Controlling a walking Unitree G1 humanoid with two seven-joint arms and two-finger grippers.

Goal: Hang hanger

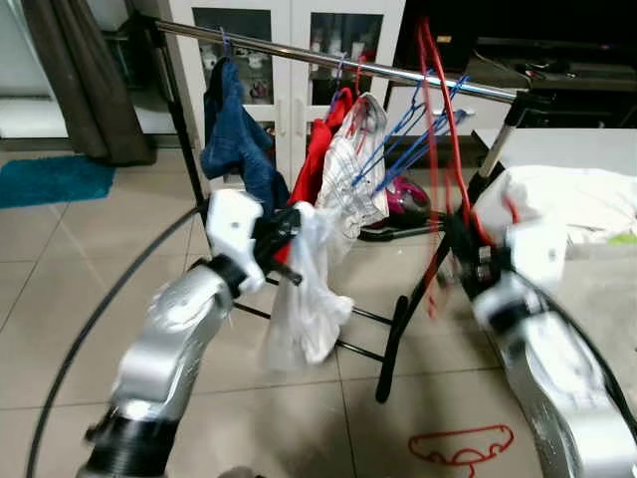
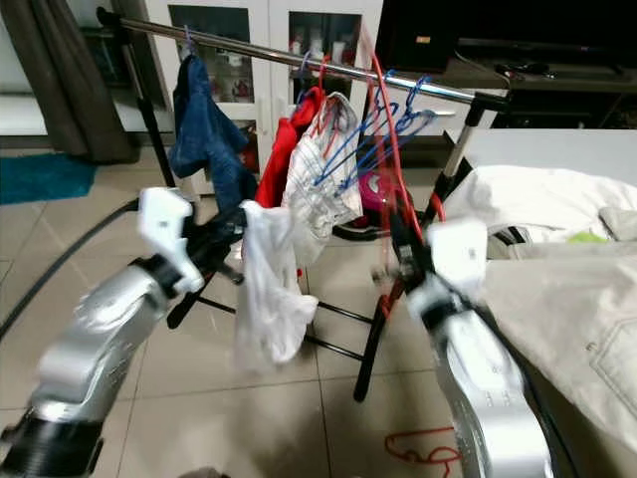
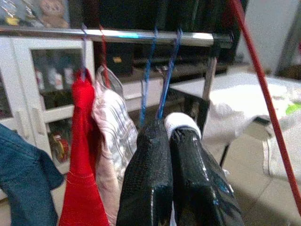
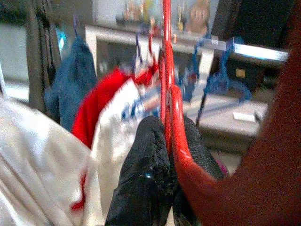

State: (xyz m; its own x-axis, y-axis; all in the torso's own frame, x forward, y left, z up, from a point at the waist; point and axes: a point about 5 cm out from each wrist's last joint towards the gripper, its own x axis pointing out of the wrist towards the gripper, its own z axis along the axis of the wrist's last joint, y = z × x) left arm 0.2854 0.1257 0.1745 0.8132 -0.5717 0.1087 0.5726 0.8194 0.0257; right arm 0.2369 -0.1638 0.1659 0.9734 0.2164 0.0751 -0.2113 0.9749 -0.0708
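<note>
Both arms raised in front of a metal clothes rail (image 1: 398, 75) on a black folding stand.

Left hand (image 1: 284, 234): fingers pressed together, pinching a white garment (image 1: 304, 299) that hangs limp below it, in front of the rail. In the left wrist view the two black fingers (image 3: 150, 183) sit closed with a bit of white cloth caught at the tips.

Right hand (image 2: 398, 254): fingers clamped on a red hanger (image 4: 167, 89). The hanger stands upright from the grip, its thin red wire reaching up to rail height just beside the blue hangers; blurred, so I cannot tell whether its hook is over the rail.

On the rail, from the robot's left: a blue denim garment (image 1: 234, 139), a red garment (image 1: 317, 159), a white checked shirt (image 1: 353, 179), then a cluster of bare blue hangers (image 1: 418, 134).

A second red hanger (image 1: 463, 445) lies on the tiled floor near the stand's foot. To the robot's right, a table (image 2: 587, 329) with pale cloth piled on it. White glass-door cabinet (image 1: 289, 45) behind the rail; teal mat (image 1: 50, 179) on the floor far left.
</note>
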